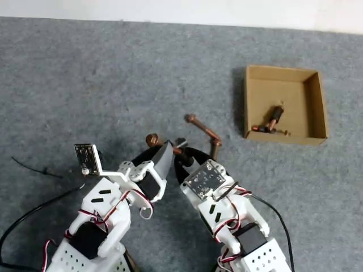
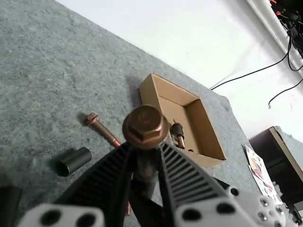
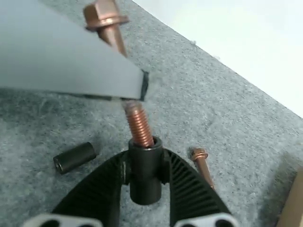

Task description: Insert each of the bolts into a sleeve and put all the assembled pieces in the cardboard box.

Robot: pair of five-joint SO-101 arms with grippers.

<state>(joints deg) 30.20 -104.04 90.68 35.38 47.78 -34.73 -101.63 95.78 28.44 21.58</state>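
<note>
while l gripper (image 2: 144,149) pinches a bolt (image 2: 145,124), r gripper (image 3: 144,165) clamps a sleeve (image 3: 143,184) (bolt tip inside), both outside cardboard box (image 1: 316,105)

**High view:** fixed camera overhead, looking down on the tabletop (image 1: 85,85); arms (image 1: 108,209) (image 1: 227,209) enter at 6 o'clock, cardboard box (image 1: 283,90) at 2 o'clock. **Wrist views:** each sits close behind its own jaws, low over the tabletop, facing outward. All three views share the held bolt (image 1: 152,139) (image 2: 144,125) (image 3: 106,19) between the arms.
</note>
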